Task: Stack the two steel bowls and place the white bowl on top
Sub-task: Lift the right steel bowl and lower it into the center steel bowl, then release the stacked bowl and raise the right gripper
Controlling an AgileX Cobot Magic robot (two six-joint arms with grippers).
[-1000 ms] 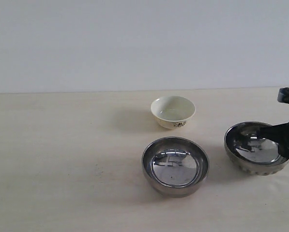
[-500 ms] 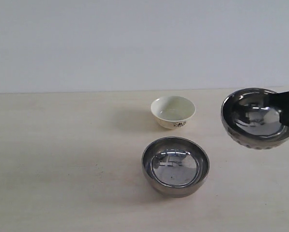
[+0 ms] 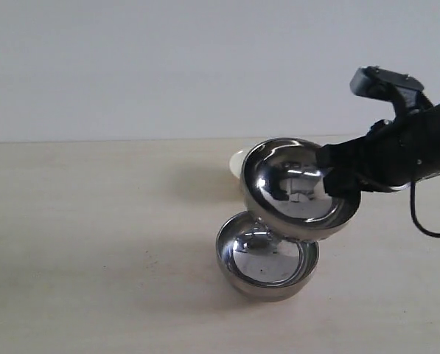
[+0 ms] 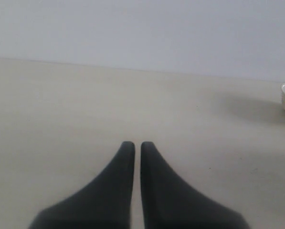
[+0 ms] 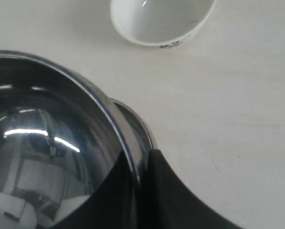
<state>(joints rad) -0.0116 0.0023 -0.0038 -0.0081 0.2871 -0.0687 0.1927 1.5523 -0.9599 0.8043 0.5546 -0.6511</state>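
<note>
Steel bowl (image 3: 293,192) aloft, tilted — rim pinched between right pincer (image 3: 329,168) fingers.

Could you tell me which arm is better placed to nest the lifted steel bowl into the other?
Right: the right hand grips the lifted bowl by its rim above the other bowl; the left hand is shut and empty.

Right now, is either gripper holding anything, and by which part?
The right gripper pinches a steel bowl by its rim; the left gripper is shut, holding nothing.
</note>
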